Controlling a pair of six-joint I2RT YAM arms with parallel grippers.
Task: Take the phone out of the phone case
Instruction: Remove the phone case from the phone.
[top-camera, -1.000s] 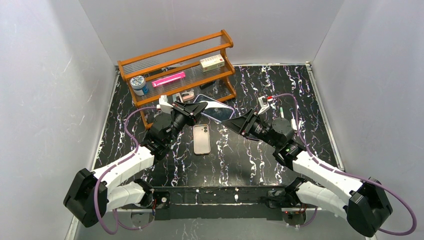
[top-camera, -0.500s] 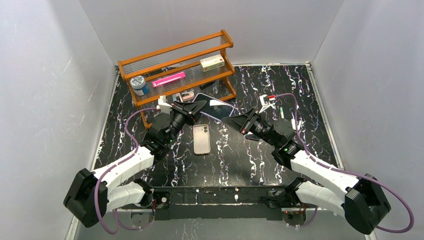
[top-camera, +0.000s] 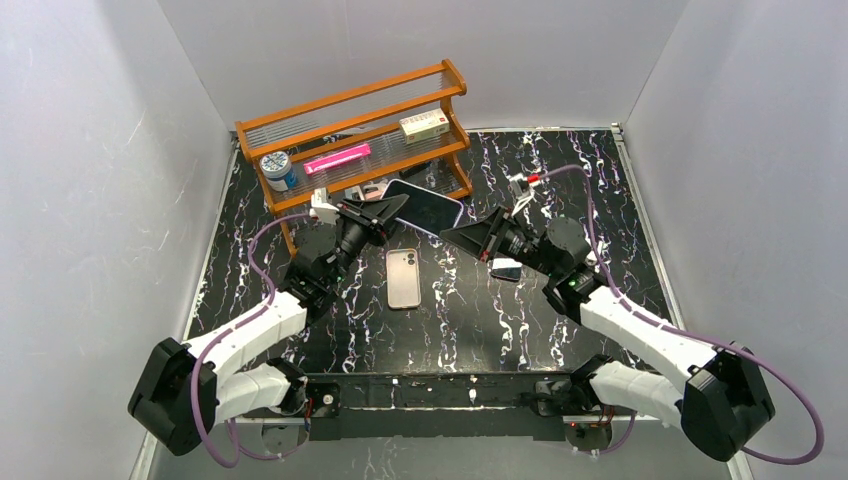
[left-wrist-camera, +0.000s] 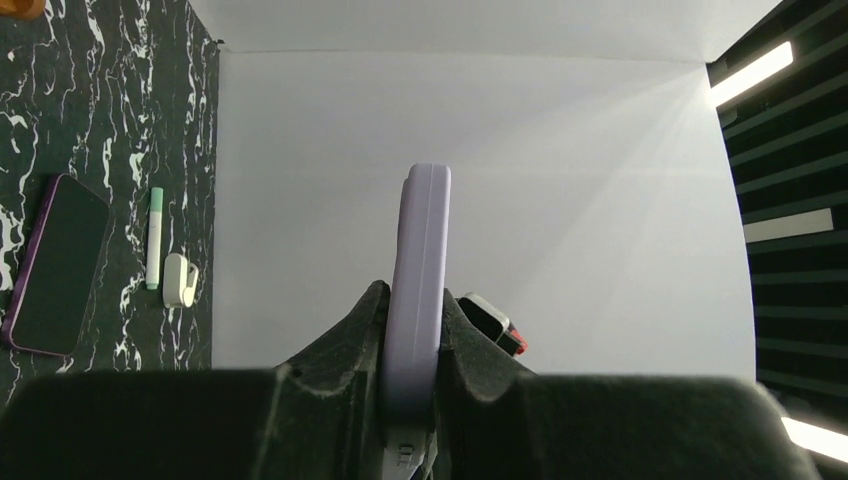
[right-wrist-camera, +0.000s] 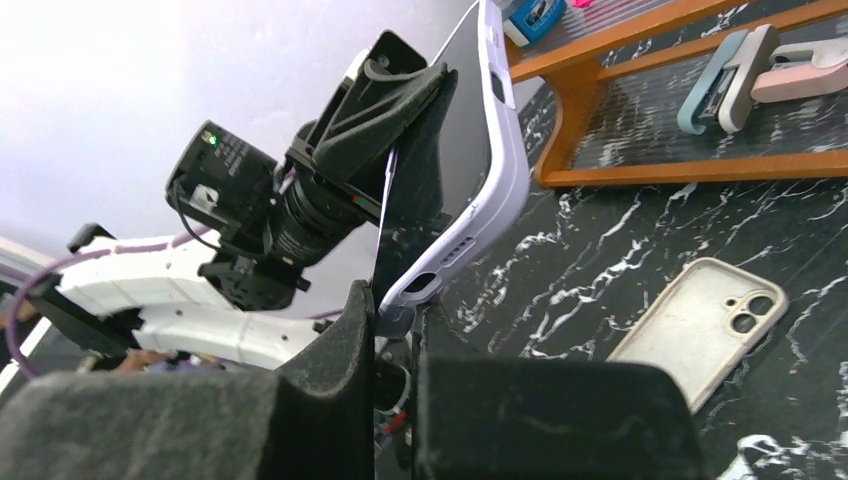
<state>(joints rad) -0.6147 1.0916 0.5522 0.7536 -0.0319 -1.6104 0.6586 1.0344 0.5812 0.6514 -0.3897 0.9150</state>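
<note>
Using the wooden rack (top-camera: 355, 140) at the back as the reference point.

Closest to the arm bases is a beige case (top-camera: 404, 279). It's flat on the surface (top-camera: 470, 330), camera cutout up, well out in front of the rack. Can't tell if there's anything inside it.

A bit right of that, also on the near side of the rack, there's a dark phone (left-wrist-camera: 58, 262) with a purple edge lying flat. In the top view it's half tucked under the right arm.

Next comes the main bit. The phone (right-wrist-camera: 455, 150) sits inside the lavender phone case (left-wrist-camera: 422, 250), and the whole thing is held up in the air just in front of the rack's right end, screen tilted. The left claw (left-wrist-camera: 415, 310) is closed tight on one long edge of the case, with the fingers pressed against both faces. The right claw (right-wrist-camera: 395, 310) is pinched nearly shut on the case's bottom corner, right by the port cutout. So both claws have hold of it, one from each side.

Off to the right of the rack, a green marker (left-wrist-camera: 154, 238) lies on the surface with a small white thing just beside it.

On the rack itself there's a blue-lidded jar (top-camera: 275, 165), a pink item (top-camera: 337, 158) and a small box (top-camera: 424, 124).
</note>
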